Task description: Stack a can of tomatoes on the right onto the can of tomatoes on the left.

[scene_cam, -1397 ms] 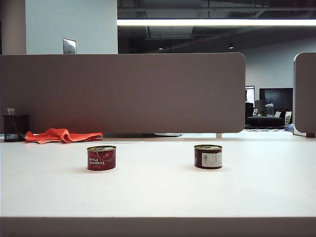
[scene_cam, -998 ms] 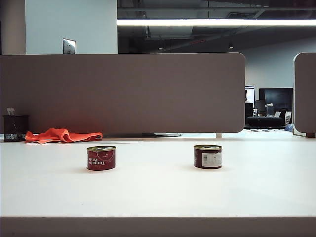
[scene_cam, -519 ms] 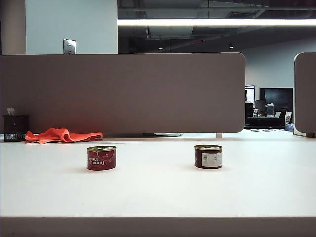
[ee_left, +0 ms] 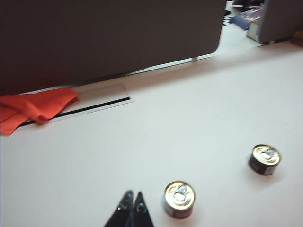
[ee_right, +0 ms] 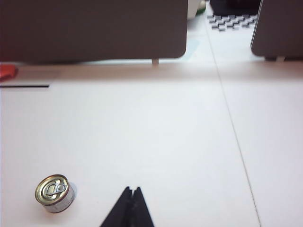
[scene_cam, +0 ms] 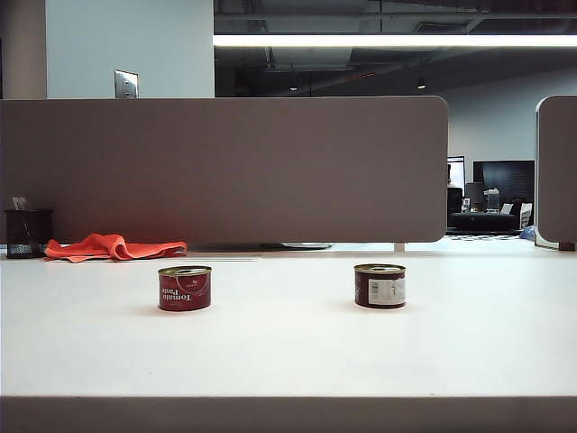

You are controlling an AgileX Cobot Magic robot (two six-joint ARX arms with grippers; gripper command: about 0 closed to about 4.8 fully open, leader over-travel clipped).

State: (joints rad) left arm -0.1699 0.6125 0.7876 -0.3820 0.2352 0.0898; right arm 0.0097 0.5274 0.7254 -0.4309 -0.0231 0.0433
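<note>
Plainly, nothing is gripped yet: both cans stand upright on the white table point(scene_cam: 288, 361), well apart, toward its near edge, well short of the grey divider point(scene_cam: 225, 171). The left can point(scene_cam: 185, 288), red with its label showing, sits left of the middle; the right can point(scene_cam: 380, 286), darker with a white label panel, sits right of the middle.

Neither arm shows in the exterior view. The right wrist view shows the right gripper point(ee_right: 130, 208) with its jaws pressed together and nothing between them, hovering over bare table. The right can point(ee_right: 54, 193) lies off to one side of those tips, near but not ahead of them, so the gripper must shift sideways and spread before it can straddle the can. Its axis is vertical, lid and pull-tab up, so a grasp across the round wall looks right.

The left gripper point(ee_left: 131, 213), jaws likewise pressed together and empty, hangs well above the height of the left can point(ee_left: 179, 199); the right can point(ee_left: 264, 159) lies further off. The right arm is the nearer one for the pick.

Against the earlier exterior frames, the cans and the orange cloth point(scene_cam: 113, 246) at the far left edge have not moved.
</note>
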